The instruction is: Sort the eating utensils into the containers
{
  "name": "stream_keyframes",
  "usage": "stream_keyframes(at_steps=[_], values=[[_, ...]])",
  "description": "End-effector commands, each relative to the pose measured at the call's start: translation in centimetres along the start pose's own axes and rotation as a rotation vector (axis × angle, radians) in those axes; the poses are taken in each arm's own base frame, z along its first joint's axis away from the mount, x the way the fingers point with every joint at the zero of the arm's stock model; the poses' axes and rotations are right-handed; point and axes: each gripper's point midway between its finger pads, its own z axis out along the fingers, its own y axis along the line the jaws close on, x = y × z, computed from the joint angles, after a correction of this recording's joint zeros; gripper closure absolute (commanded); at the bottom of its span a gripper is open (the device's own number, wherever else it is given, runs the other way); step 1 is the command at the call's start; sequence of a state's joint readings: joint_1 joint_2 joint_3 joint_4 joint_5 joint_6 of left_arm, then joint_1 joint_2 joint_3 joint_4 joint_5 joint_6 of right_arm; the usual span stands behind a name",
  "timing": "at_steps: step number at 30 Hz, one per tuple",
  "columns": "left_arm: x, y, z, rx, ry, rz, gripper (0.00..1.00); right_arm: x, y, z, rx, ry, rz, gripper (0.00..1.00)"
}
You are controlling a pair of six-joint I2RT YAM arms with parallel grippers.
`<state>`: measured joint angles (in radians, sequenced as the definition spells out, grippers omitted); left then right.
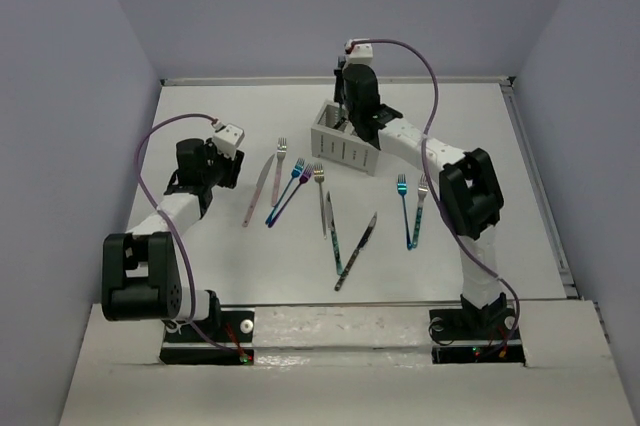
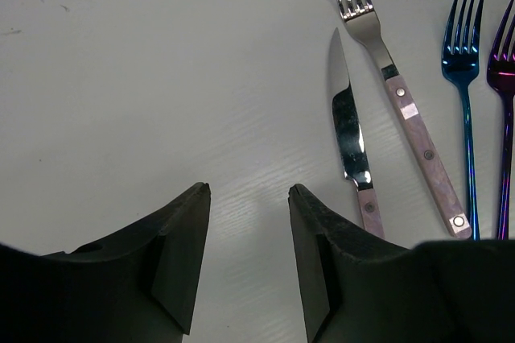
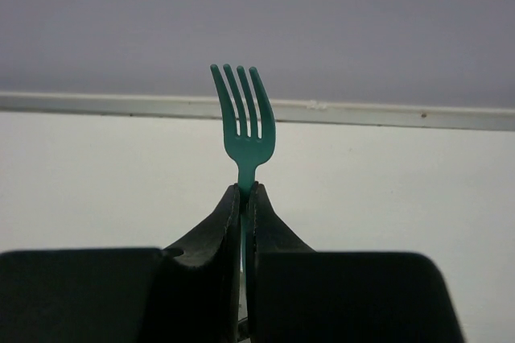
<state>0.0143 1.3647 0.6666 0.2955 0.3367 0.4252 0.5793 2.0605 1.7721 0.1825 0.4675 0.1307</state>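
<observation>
A teal fork [image 3: 244,121] stands upright, tines up, with my right gripper [image 3: 244,188] shut on its neck. In the top view that gripper [image 1: 352,114] hangs over the white slotted caddy [image 1: 345,150]; the fork itself is visible there. My left gripper [image 2: 249,190] is open over bare table with nothing between its fingers. Just to its right lie a pink-handled knife [image 2: 348,130], a pink-handled fork [image 2: 402,101], a blue fork [image 2: 465,77] and a purple fork [image 2: 505,85]. From above, the left gripper [image 1: 230,164] sits left of the knife [image 1: 257,191].
More utensils lie on the table: a silver fork [image 1: 320,196], two dark knives [image 1: 332,236] [image 1: 358,251], and two forks [image 1: 404,208] [image 1: 420,208] by the right arm. Walls enclose the table at the back and sides.
</observation>
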Motion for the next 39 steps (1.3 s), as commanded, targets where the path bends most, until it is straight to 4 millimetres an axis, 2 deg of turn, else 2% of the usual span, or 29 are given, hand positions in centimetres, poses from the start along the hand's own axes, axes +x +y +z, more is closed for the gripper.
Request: stream_keyframes(at_steps=[1, 3, 4, 7, 8, 10, 11, 12, 14, 16, 17, 18, 21, 23, 24, 25, 26, 29, 32, 33, 34, 37, 39], values=[[-1.2, 0.3, 0.4, 0.005, -0.039, -0.002, 0.44, -3.7, 2.6, 0.1, -0.078, -0.109, 0.131, 1.00], [-1.0, 0.0, 0.5, 0.017, -0.034, -0.009, 0.44, -1.7, 2.5, 0.5, -0.072, -0.075, 0.131, 1.00], [-0.9, 0.0, 0.5, 0.021, -0.033, -0.012, 0.44, 0.2, 2.4, 0.6, -0.067, -0.041, 0.135, 1.00], [-0.8, -0.4, 0.6, 0.039, -0.031, -0.018, 0.44, 2.8, 2.6, 0.2, -0.071, 0.008, 0.135, 1.00], [-0.6, -0.6, 0.7, 0.049, -0.027, -0.022, 0.44, 4.3, 3.0, -0.2, -0.077, 0.035, 0.135, 1.00], [-0.2, -0.9, 0.9, 0.063, -0.010, -0.027, 0.44, 5.8, 2.8, -0.6, -0.086, 0.069, 0.127, 1.00], [0.0, -1.0, 1.0, 0.070, -0.002, -0.028, 0.44, 6.2, 3.4, -1.0, -0.098, 0.077, 0.121, 1.00], [-0.1, -1.0, 1.1, 0.074, 0.002, -0.025, 0.44, 6.4, 3.9, -1.5, -0.107, 0.081, 0.109, 0.88], [0.9, -1.5, 1.3, 0.093, 0.048, -0.026, 0.45, 5.8, 4.3, -2.2, -0.117, 0.073, 0.095, 0.72], [1.8, -1.4, 1.3, 0.096, 0.103, -0.014, 0.45, 5.2, 4.3, -2.9, -0.109, 0.061, 0.068, 0.65], [2.0, -2.6, 1.6, 0.126, 0.123, 0.006, 0.45, 4.7, 4.6, -3.3, -0.111, 0.052, 0.064, 0.62], [2.3, -2.9, 1.6, 0.128, 0.144, 0.018, 0.45, 3.5, 4.3, -3.9, -0.104, 0.035, 0.071, 0.57], [3.6, -3.9, 1.4, 0.156, 0.203, 0.051, 0.44, 1.6, 3.6, -4.9, -0.089, 0.008, 0.092, 0.53], [3.7, -5.8, 1.7, 0.197, 0.230, 0.097, 0.41, -0.7, 2.8, -6.2, -0.074, -0.021, 0.116, 0.50], [4.2, -5.7, 1.7, 0.194, 0.249, 0.097, 0.41, -0.5, 2.7, -6.3, -0.071, -0.011, 0.110, 0.49], [4.0, -6.1, 1.9, 0.198, 0.254, 0.108, 0.41, -1.9, 2.4, -6.9, -0.066, -0.028, 0.122, 0.49], [4.3, -6.9, 2.0, 0.211, 0.279, 0.109, 0.41, -2.0, 2.1, -7.3, -0.060, -0.017, 0.115, 0.46], [2.5, -7.5, 2.5, 0.230, 0.252, 0.082, 0.41, -3.7, 1.1, -9.0, -0.046, -0.012, 0.118, 0.44], [-0.1, -8.0, 3.0, 0.253, 0.196, 0.078, 0.42, -4.7, 0.3, -10.4, -0.037, -0.006, 0.130, 0.42], [-0.8, -8.8, 3.2, 0.275, 0.183, 0.074, 0.42, -4.9, -0.2, -11.4, -0.038, 0.004, 0.127, 0.42], [-2.3, -8.8, 3.5, 0.275, 0.155, 0.074, 0.43, -5.1, -0.3, -11.9, -0.045, 0.009, 0.131, 0.42], [-3.2, -9.9, 4.6, 0.293, 0.172, 0.059, 0.46, -4.4, -1.2, -13.6, -0.043, 0.042, 0.138, 0.42], [-2.6, -10.2, 5.8, 0.293, 0.213, 0.045, 0.48, -3.7, -1.8, -14.2, -0.034, 0.060, 0.133, 0.42]])
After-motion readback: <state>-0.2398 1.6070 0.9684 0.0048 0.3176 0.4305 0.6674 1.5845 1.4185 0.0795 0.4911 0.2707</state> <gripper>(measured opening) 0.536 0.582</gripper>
